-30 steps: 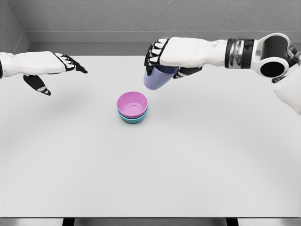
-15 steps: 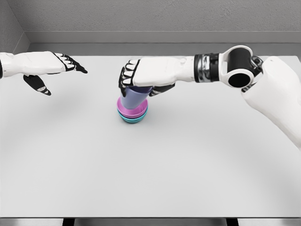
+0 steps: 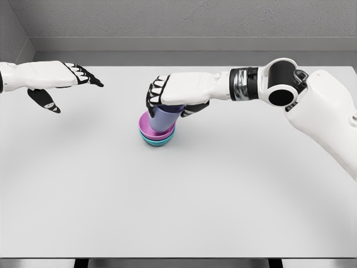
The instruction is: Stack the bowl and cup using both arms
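Right hand, fingers wrapped round the cup, has brought it from above the table down into the pink bowl, nested in a teal bowl. Stack abt done, release next. Left hand spread, far left

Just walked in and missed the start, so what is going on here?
The right robot hand grips a purple cup from above and has it down inside a pink bowl, which sits nested in a teal bowl on the white table. The fingers are closed on the cup. The left robot hand hovers open at the far left, holding nothing.
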Controlling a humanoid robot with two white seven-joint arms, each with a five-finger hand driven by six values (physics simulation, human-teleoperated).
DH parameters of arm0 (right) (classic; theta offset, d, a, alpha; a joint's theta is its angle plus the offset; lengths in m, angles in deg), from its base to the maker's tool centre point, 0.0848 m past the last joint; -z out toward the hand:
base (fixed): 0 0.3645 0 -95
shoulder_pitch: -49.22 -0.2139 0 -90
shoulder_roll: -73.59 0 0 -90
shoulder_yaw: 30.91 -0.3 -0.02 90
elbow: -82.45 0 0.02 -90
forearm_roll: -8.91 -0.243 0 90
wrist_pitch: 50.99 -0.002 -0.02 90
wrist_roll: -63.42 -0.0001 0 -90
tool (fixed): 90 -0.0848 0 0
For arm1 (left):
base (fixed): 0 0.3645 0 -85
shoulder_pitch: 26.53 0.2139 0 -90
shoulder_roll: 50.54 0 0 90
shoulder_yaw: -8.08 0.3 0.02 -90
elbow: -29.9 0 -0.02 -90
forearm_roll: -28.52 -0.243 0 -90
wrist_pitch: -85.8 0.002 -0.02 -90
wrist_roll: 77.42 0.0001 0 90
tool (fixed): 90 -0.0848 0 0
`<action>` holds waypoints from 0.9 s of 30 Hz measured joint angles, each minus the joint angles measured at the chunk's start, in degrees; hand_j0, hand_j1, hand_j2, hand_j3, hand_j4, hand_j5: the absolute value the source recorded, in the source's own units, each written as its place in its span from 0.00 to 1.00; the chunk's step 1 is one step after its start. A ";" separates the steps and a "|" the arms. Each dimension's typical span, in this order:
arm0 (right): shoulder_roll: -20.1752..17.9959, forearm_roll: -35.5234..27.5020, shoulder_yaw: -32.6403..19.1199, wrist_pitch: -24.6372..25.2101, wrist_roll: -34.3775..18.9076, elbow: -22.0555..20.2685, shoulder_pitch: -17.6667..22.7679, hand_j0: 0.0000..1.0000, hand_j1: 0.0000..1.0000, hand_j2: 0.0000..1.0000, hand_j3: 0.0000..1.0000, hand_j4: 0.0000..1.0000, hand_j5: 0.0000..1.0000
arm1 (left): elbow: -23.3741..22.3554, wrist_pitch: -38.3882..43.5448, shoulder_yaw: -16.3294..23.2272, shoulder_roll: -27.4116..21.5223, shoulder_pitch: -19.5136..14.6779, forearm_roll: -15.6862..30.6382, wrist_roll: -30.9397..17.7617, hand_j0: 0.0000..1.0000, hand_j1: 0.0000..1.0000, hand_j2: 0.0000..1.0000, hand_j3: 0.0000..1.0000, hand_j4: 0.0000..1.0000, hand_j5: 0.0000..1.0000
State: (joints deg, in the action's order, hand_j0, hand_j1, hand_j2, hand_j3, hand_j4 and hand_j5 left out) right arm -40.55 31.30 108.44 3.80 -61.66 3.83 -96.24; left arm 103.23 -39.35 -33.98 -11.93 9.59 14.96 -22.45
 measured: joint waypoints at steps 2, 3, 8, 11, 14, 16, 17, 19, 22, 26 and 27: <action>0.52 0.47 0.05 0.00 0.00 0.62 0.00 0.37 0.37 0.37 0.37 0.37 0.37 | -0.01 0.00 -0.01 -0.03 0.00 0.00 0.00 1.00 1.00 1.00 1.00 1.00 1.00; 0.70 0.60 0.07 0.00 0.00 0.81 -0.09 0.37 0.37 0.37 0.37 0.37 0.37 | -0.01 0.00 -0.02 -0.04 0.00 0.00 0.00 1.00 1.00 1.00 1.00 1.00 1.00; 1.49 0.96 0.37 0.00 0.02 1.82 0.00 0.37 0.37 0.37 0.37 0.37 0.37 | -0.02 0.00 -0.04 -0.06 0.00 0.00 0.00 1.00 1.00 1.00 1.00 1.00 1.00; 1.66 1.13 0.75 -0.03 0.07 2.40 0.18 0.37 0.37 0.37 0.37 0.37 0.37 | -0.02 0.00 -0.04 -0.07 0.00 0.00 0.00 1.00 1.00 1.00 1.00 1.00 1.00; 1.72 1.22 1.13 -0.04 0.09 2.70 0.35 0.37 0.37 0.37 0.37 0.37 0.37 | 0.00 0.00 -0.05 -0.08 0.00 0.00 0.00 1.00 1.00 1.00 1.00 1.00 1.00; 1.78 1.24 1.27 -0.04 0.10 2.77 0.26 0.37 0.37 0.37 0.37 0.37 0.37 | 0.02 0.00 -0.05 -0.10 0.00 0.00 0.00 1.00 1.00 1.00 1.00 1.00 1.00; 1.80 1.22 1.31 -0.02 0.08 2.79 0.26 0.37 0.37 0.37 0.37 0.37 0.37 | 0.02 0.00 -0.04 -0.11 0.00 0.00 0.00 1.00 1.00 1.00 1.00 1.00 1.00; 1.91 1.17 1.37 -0.01 0.03 2.85 0.18 0.37 0.37 0.37 0.37 0.37 0.37 | 0.02 0.00 -0.03 -0.13 0.00 0.00 0.00 1.00 1.00 1.00 1.00 1.00 1.00; 2.21 1.19 1.39 -0.01 0.08 3.24 0.18 0.37 0.37 0.37 0.37 0.37 0.37 | 0.02 0.00 -0.04 -0.15 0.00 0.00 0.00 1.00 1.00 1.00 1.00 1.00 1.00; 2.40 1.28 1.41 -0.03 0.10 3.98 0.18 0.37 0.37 0.37 0.37 0.37 0.37 | -0.01 0.00 -0.05 -0.15 0.00 0.00 0.00 1.00 1.00 1.00 1.00 1.00 1.00; 2.42 1.31 1.41 -0.03 0.10 4.05 0.18 0.38 0.38 0.38 0.38 0.38 0.38 | -0.01 0.00 -0.05 -0.16 0.00 0.00 0.00 1.00 1.00 1.00 1.00 1.00 1.00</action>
State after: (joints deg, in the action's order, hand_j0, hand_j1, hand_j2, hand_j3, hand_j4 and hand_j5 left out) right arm -38.14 32.61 109.85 3.77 -61.55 7.88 -96.06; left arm 103.22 -39.35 -34.03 -12.09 9.59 14.96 -22.45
